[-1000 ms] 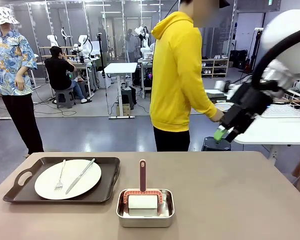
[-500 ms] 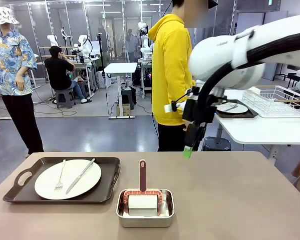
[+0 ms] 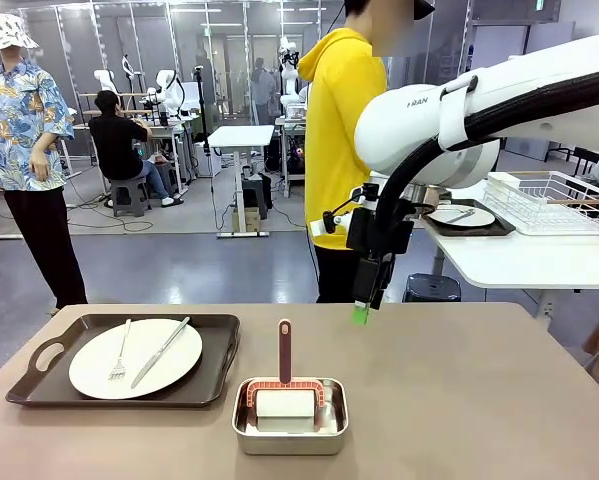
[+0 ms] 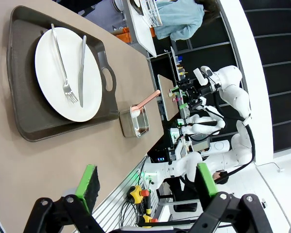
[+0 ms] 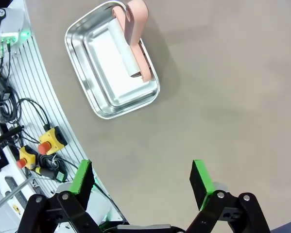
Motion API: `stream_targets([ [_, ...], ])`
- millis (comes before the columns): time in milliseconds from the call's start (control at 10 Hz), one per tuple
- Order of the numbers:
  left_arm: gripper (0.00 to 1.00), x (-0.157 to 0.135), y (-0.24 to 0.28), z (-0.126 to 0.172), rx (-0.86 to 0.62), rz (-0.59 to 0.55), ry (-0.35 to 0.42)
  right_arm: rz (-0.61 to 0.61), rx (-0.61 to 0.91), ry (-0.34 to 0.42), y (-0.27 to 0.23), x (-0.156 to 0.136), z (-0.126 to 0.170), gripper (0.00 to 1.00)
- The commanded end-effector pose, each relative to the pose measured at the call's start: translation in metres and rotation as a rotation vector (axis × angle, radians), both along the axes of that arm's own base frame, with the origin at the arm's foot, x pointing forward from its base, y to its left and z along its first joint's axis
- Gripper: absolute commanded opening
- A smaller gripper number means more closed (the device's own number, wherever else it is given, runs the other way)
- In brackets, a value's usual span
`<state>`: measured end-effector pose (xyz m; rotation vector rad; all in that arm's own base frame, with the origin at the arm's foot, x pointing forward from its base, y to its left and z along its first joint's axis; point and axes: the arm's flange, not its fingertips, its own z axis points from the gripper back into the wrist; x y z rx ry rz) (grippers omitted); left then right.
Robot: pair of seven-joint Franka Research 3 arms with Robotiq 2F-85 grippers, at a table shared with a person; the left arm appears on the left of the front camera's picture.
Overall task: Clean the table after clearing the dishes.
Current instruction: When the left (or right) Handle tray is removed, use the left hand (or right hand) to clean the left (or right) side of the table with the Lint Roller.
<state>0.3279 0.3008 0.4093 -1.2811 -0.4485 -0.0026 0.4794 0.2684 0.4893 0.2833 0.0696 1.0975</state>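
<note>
The matte brown-taupe worktop point(image 3: 459, 400) spans the front view. At its left end lies a dark brown handled tray point(image 3: 222, 360) carrying a round white plate point(image 3: 89, 378), with a silver fork point(image 3: 119, 356) and knife point(image 3: 161, 352) side by side on it. A second plate point(image 3: 442, 216) with cutlery point(image 3: 462, 213) sits on its own dark tray point(image 3: 499, 231) on the white table point(image 3: 539, 265) far right.
</note>
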Motion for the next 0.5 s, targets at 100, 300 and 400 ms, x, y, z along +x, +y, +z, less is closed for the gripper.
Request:
stream_targets([
  [100, 1.0, -0.002, 0.001, 0.001, -0.001, -0.001, -0.008, -0.005, -0.002, -0.005, -0.001, -0.001, 0.002, 1.0],
  [300, 1.0, -0.002, 0.001, 0.001, -0.001, -0.001, -0.008, -0.004, 0.0, 0.0, -0.002, 0.001, 0.0, 1.0],
  [400, 1.0, -0.002, 0.001, 0.001, -0.001, -0.001, -0.008, 0.075, -0.045, -0.042, 0.014, 0.004, 0.0, 1.0],
])
